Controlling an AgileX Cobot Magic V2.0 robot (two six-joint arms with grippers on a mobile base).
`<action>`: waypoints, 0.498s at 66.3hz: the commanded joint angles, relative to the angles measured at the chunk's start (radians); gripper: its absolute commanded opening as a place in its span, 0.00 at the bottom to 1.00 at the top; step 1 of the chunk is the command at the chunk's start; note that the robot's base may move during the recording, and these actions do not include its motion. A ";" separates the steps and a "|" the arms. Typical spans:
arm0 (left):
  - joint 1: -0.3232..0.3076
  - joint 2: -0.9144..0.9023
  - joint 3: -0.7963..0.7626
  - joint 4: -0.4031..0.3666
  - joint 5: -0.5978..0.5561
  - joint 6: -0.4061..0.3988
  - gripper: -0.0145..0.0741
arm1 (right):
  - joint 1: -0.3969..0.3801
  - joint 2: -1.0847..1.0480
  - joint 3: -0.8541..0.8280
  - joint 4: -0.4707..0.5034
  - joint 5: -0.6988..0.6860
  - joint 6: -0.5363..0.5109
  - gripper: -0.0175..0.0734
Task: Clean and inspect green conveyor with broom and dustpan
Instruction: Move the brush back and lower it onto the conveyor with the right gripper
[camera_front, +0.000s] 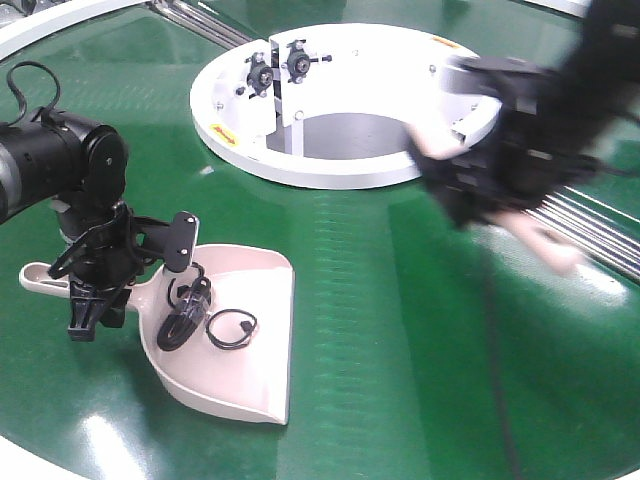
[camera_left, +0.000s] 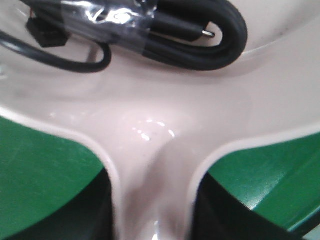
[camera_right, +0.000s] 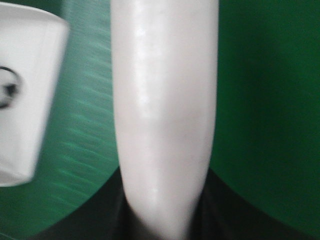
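The glossy dark-green curved belt of the green conveyor (camera_front: 400, 330) fills the front view, and no room shows beyond it. A white rim (camera_front: 40, 28) edges it at the far left, and silver metal rods (camera_front: 590, 215) cross it on the right. Sitting on the belt at top centre is the white ring-shaped hub (camera_front: 330, 165), with black fittings on its inner wall.

On to the left side, where the black left arm (camera_front: 60, 160) reaches down to the dustpan (camera_front: 245, 380), a pale pink-beige plastic scoop lying flat on the belt. Its long axis runs across the view, with the slotted handle pointing left and the wide mouth facing right. The left fingers (camera_front: 80, 318) are closed on that handle. The left wrist view shows the handle's neck passing between two dark shapes at the bottom edge.

Over on the right, the right arm (camera_front: 590, 90) is smeared with blur above the belt, beside the hub. It carries the broom (camera_front: 545, 243), a slim pale pink-beige plastic brush slanting from upper left to lower right. I cannot tell which end has the bristles. In the right wrist view the right fingers (camera_right: 95, 222) are clamped around its smooth handle, which runs straight up the frame.

Inside the pan lie a bundled black cable (camera_front: 185, 315) and, just beside it, a small black wire loop (camera_front: 232, 328).
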 joint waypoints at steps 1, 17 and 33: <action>-0.009 -0.048 -0.027 -0.010 0.009 -0.005 0.16 | -0.090 -0.105 0.072 0.005 -0.041 -0.080 0.19; -0.009 -0.048 -0.027 -0.010 0.009 -0.005 0.16 | -0.217 -0.151 0.299 0.022 -0.117 -0.128 0.19; -0.009 -0.048 -0.027 -0.010 0.009 -0.005 0.16 | -0.215 -0.148 0.507 0.015 -0.308 -0.152 0.19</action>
